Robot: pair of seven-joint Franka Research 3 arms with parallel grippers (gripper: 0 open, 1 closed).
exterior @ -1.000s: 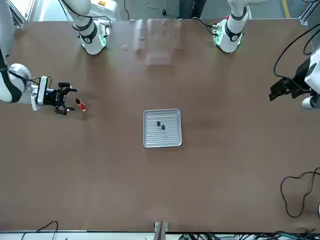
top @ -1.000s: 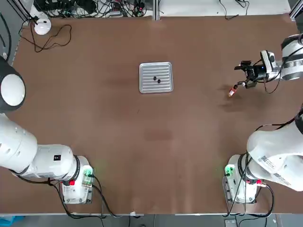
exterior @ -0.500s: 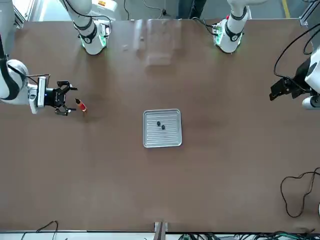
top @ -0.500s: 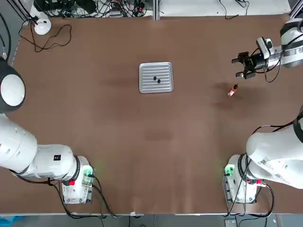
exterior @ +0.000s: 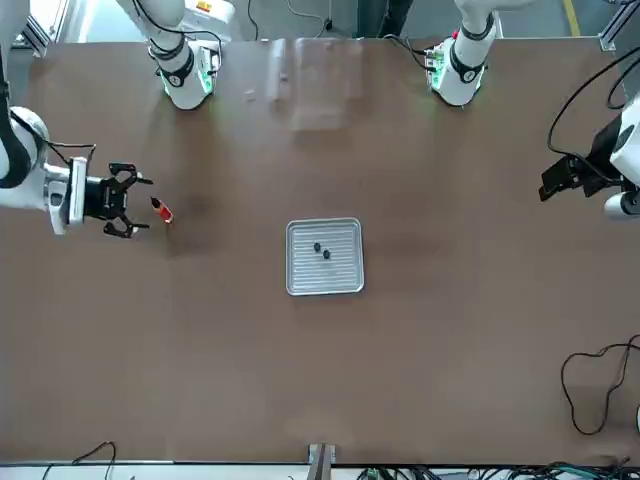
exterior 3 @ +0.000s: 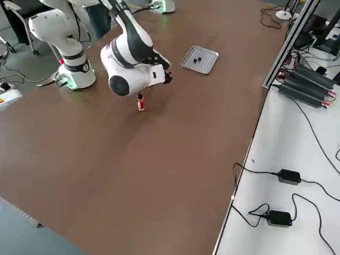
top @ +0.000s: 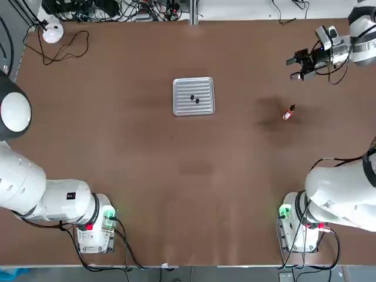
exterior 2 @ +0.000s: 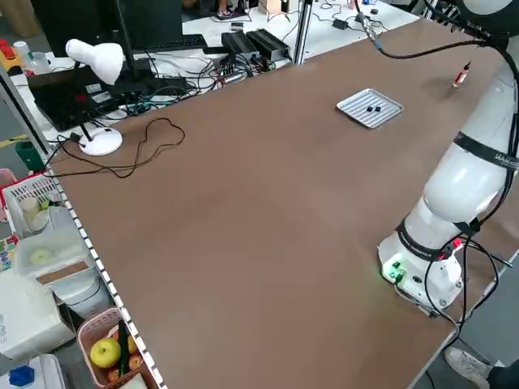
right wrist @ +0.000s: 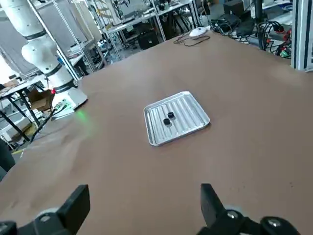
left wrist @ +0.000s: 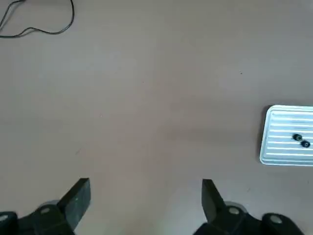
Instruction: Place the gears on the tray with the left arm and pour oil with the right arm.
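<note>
Two tiny dark round gears on the small ribbed silvery metal tray mid brown worktop, small red oil bottle standing free, right gripper nearby, jaws wide and empty, left gripper parked, spread wide.

Both gears lie on the tray; the oil stands, seemingly upright, well to its right.

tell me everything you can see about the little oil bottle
The oil bottle is tiny, with a red body, a pale band and a dark cap. It stands upright and alone on the bare brown table, on the right arm's side, well apart from the tray. Nothing touches it: the right end effector hangs open and apart from it, farther from the robot. Its material and any label are too small to make out.
</note>
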